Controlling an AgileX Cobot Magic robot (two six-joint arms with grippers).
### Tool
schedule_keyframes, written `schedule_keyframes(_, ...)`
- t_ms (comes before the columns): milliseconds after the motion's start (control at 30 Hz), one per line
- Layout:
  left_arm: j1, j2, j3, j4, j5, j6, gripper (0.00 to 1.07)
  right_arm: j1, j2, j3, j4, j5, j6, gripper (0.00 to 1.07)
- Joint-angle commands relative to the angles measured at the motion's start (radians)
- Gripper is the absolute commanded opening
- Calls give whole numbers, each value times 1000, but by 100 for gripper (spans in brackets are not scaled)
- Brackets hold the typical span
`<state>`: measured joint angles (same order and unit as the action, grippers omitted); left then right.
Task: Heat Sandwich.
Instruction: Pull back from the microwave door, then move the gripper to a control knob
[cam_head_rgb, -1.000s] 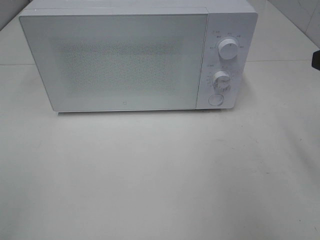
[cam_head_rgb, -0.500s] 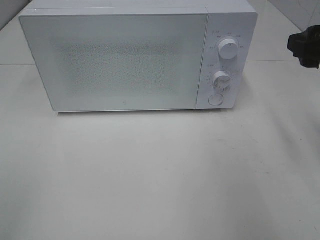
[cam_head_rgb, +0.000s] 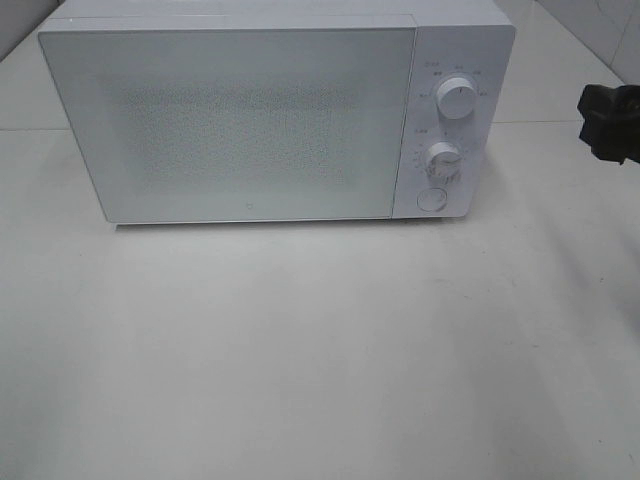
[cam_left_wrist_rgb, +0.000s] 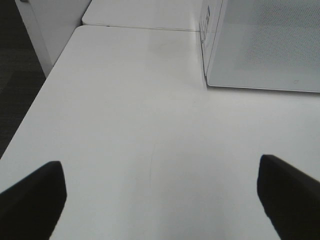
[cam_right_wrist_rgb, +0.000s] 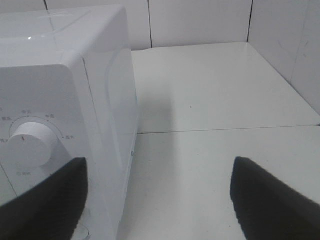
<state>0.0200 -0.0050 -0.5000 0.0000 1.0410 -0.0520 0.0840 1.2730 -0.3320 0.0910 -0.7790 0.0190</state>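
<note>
right hand: fingers apart, empty; white box-shaped microwave oven just ahead, its round white dial nearest | left hand: apart, empty, over white worktop; shut door ahead | sandwich: out of sight

White table, white microwave standing on it — door shut

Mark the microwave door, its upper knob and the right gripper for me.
Microwave door (cam_head_rgb: 235, 125), exterior high view, middle of the panel.
Upper knob (cam_head_rgb: 457, 100), exterior high view, centre of its face.
Right gripper (cam_right_wrist_rgb: 159, 200), right wrist view, midway between its fingertips.
</note>
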Motion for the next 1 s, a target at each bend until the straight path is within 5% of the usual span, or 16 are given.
schedule_keyframes(33,2,-26,3,0,-5,0,98,48,23,33,50,-102,-39,76)
schedule_keyframes(633,2,-26,3,0,-5,0,98,478,265,52,484,-434,-261,76)
schedule_keyframes(1000,2,-26,3,0,-5,1,98,647,358,48,666,-521,-260,76)
